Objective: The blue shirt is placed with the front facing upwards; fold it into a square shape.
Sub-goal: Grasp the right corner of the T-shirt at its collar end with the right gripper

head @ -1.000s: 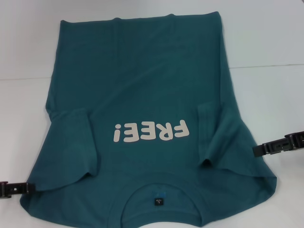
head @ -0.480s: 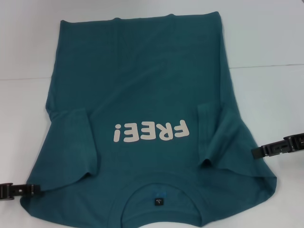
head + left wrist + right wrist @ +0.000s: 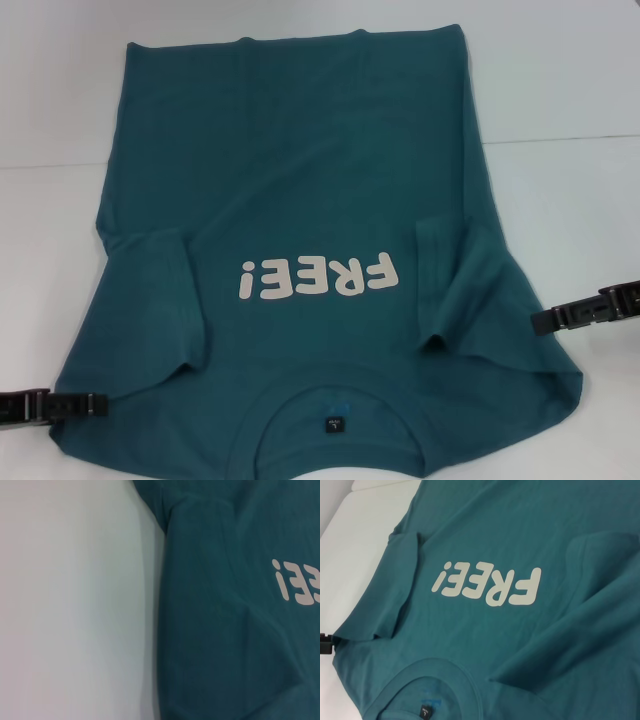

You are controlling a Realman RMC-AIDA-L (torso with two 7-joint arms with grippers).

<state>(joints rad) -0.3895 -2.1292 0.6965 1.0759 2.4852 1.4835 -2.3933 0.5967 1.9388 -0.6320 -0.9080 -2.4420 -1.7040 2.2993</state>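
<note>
White tabletop [image 3: 570, 90] is carrying the blue shirt [image 3: 300, 200], print up, sleeves folded in; right pincer hovers open above one edge, left pincer [image 3: 85, 404] is at the other, grip unclear

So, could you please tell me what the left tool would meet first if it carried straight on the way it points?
Probably the shoulder edge of the large teal-blue cotton T-shirt; the left tool already sits there.

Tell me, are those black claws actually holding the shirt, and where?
Cannot be told for the left gripper, which sits at the blue shirt near its shoulder. The right gripper hovers open above the other shoulder.
</note>
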